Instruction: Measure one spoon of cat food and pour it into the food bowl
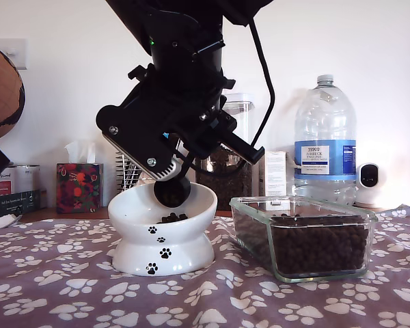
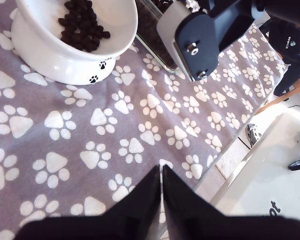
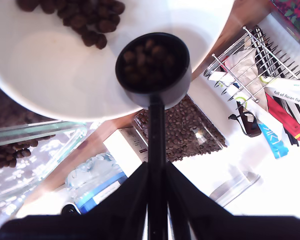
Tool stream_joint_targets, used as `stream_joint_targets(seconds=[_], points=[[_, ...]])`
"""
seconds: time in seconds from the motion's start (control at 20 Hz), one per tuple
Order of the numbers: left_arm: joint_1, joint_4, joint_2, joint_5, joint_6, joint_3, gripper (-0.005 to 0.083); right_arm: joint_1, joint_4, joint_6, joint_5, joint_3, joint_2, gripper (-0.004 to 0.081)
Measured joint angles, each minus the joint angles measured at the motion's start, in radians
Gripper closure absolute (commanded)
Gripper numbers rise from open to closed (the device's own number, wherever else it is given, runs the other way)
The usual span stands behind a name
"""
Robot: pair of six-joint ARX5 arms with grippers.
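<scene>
1. My second gripper (image 3: 157, 200) has its jaws clamped on the handle of the spoon (image 3: 152, 65). The cup, loaded with cat food (image 3: 147, 57), hangs over the food bowl (image 1: 133, 205), within its rim at the side toward the exterior view's right.
2. My first gripper (image 2: 161, 200) holds nothing, jaws pressed together, above the cloth away from the bowl.
3. Risk: the cup sits close to the rim. A tip made from here could send pellets over the edge onto the cloth.
4. Risk: the handle is thin and flat. It may twist in the jaws during the pour and dump the load off-centre.
5. Risk: the cup could strike the tilted rim and rock the bowl on its pedestal.
6. The bowl already holds some kibble (image 2: 82, 25).
7. Surface: the bench is covered by a grey-purple cloth (image 1: 68, 287) with white paw prints, lying flat. A glass dish (image 1: 304, 236) of kibble stands just beside the bowl.
8. Room: white wall; a water bottle (image 1: 324, 137), tissue box (image 1: 78, 184) and wire rack (image 3: 250, 55) of sachets stand behind.
</scene>
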Motion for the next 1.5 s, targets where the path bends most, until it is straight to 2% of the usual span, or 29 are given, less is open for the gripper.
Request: stream_joint_targets(seconds=[0.25, 0.6, 0.9, 1.2, 1.4, 1.5], points=[[0.0, 0.0, 0.0, 0.0, 0.0, 0.0, 0.0793, 0.0, -0.001, -0.104, 0.006, 0.0, 0.0, 0.0782], [0.0, 0.0, 0.0, 0.0, 0.0, 0.0, 0.0793, -0.011, 0.017, -0.105, -0.021, 0.0, 0.0, 0.0782], [0.0, 0.0, 0.0, 0.0, 0.0, 0.0, 0.0793, -0.019, 0.123, -0.108, -0.053, 0.001, 0.0, 0.0783], [0.0, 0.0, 0.0, 0.0, 0.0, 0.0, 0.0793, -0.021, 0.059, -0.108, 0.006, 0.001, 0.0, 0.0783], [0.0, 0.0, 0.0, 0.0, 0.0, 0.0, 0.0793, -0.028, -0.005, -0.107, 0.009, 0.001, 0.0, 0.0782], [0.0, 0.0, 0.0, -0.002, 0.0, 0.0, 0.0793, -0.037, -0.018, -0.072, 0.01, 0.001, 0.0, 0.0782]])
